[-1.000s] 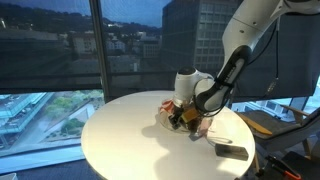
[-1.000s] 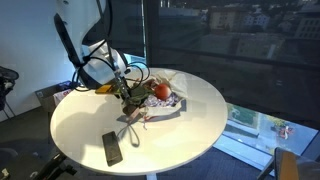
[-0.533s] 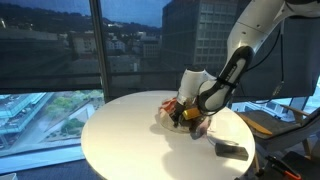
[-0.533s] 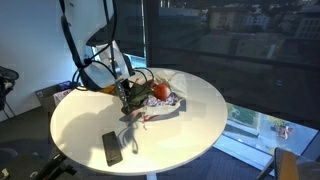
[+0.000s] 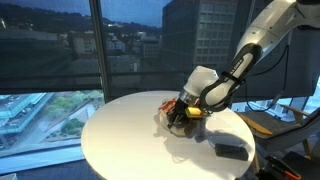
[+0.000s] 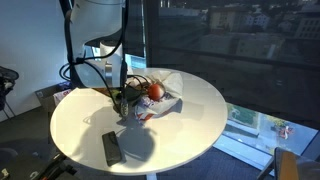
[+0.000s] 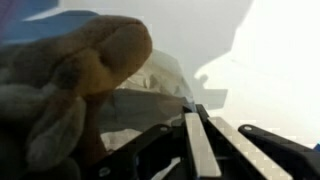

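Note:
My gripper (image 7: 190,108) is shut, its two pads pressed together with their tips at the edge of a crumpled pale cloth (image 7: 150,85). It seems to pinch that edge. A brown plush toy (image 7: 80,70) fills the left of the wrist view, right beside the fingers. In both exterior views the gripper (image 5: 181,115) (image 6: 122,100) hangs low over the bundle on the round white table (image 5: 120,140). The cloth (image 6: 163,106) carries a red ball-like fruit (image 6: 157,91), and its near end is raised off the table.
A flat black device (image 5: 230,150) (image 6: 112,148) lies near the table's edge, close to the bundle. Large windows stand behind the table. A chair or bench with yellowish wooden arms stands past the table's edge.
The jaws have closed. The wrist has risen and tilted, and the cloth's trailing end no longer lies on the table; a shadow now shows beneath it.

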Robot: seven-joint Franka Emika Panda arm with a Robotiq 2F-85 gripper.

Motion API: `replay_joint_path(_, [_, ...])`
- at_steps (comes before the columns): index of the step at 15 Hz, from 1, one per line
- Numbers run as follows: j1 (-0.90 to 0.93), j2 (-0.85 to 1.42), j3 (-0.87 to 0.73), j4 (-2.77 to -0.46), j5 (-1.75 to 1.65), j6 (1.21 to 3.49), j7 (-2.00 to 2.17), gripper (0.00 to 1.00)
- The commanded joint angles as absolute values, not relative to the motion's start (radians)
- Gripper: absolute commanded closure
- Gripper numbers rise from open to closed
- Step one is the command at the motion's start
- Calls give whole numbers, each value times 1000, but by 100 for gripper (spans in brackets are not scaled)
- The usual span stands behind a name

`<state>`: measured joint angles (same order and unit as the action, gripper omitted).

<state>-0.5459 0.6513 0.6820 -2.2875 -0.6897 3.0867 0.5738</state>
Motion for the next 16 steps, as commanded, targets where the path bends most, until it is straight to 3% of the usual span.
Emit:
replay_joint_path(1, [-689,678,837,-2332,-680,3096,517,91])
replay_joint_path(8, [-743,582,997,-2431,-206,3173,105,91])
replay_joint_path(16, [-879,472,1230,-2500,-180,3253,46,90])
